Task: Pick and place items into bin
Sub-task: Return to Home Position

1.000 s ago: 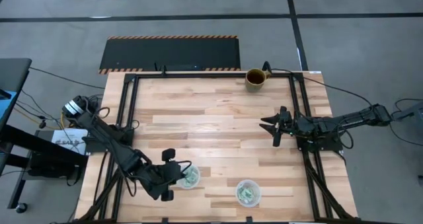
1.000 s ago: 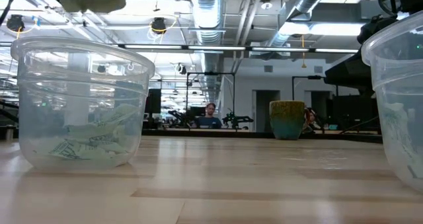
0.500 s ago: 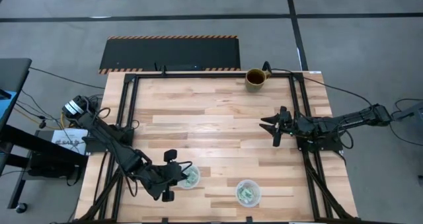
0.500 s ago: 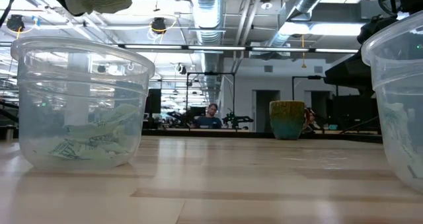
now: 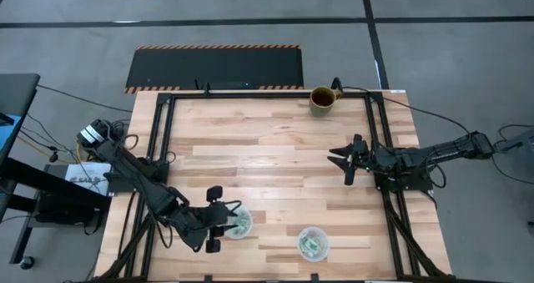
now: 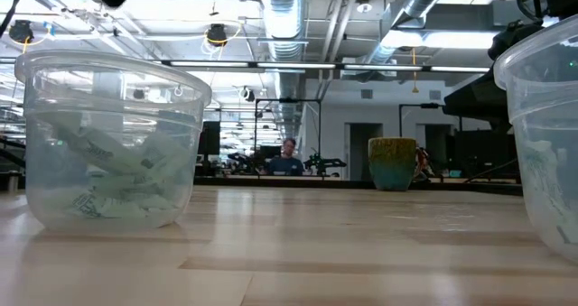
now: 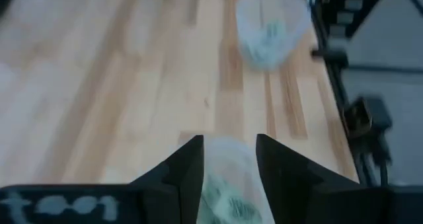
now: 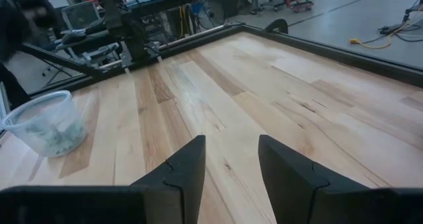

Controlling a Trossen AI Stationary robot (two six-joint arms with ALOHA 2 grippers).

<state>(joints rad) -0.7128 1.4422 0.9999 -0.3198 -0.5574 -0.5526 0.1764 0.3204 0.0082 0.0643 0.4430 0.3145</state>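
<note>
The left gripper hangs empty, fingers apart, over the left cup, its job likely done with the green packets inside; the right gripper waits, fingers apart too.

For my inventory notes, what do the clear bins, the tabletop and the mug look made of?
Bins: clear glossy plastic, with see-through walls. Tabletop: pale wood strips, visible grain, smooth finish. Mug: probably glazed ceramic, going by its shiny olive-over-teal surface.
</note>
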